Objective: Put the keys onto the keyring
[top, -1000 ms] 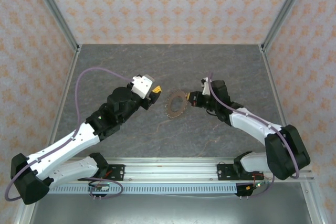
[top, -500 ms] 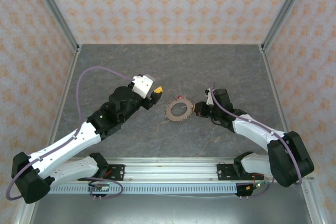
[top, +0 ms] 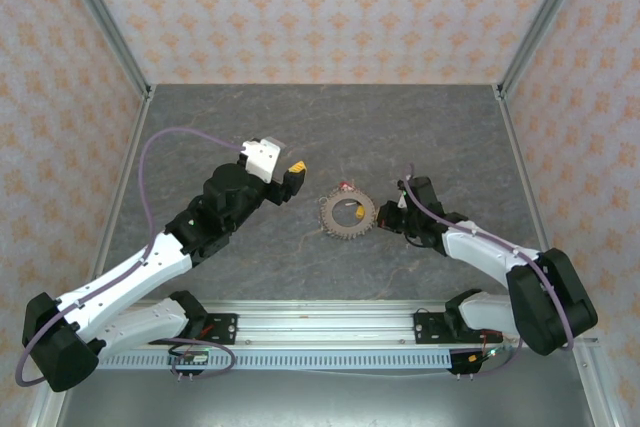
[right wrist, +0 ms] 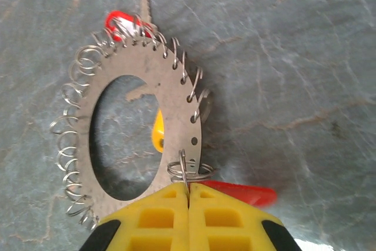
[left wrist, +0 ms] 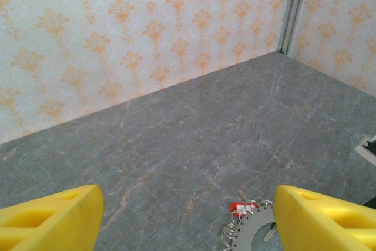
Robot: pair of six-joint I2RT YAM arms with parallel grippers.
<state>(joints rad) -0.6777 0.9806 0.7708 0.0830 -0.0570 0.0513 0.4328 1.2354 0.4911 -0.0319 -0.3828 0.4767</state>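
- The left gripper has its jaws spread wide and holds nothing. It has opened further than a second ago and drawn slightly back, with the keyring ahead of it and off to its right.
- The right gripper is pinched shut on a wire loop at the keyring's rim. It has come down since the earlier frame.
- The keyring now lies flat just beyond the right fingertips, whereas earlier it was tipped up. It looks stiff, thin, light and slippery, so the rim is probably the best place to grip it.
- The keys are tiny. A yellow key sits inside the hole, and one red key is beside the fingertips.
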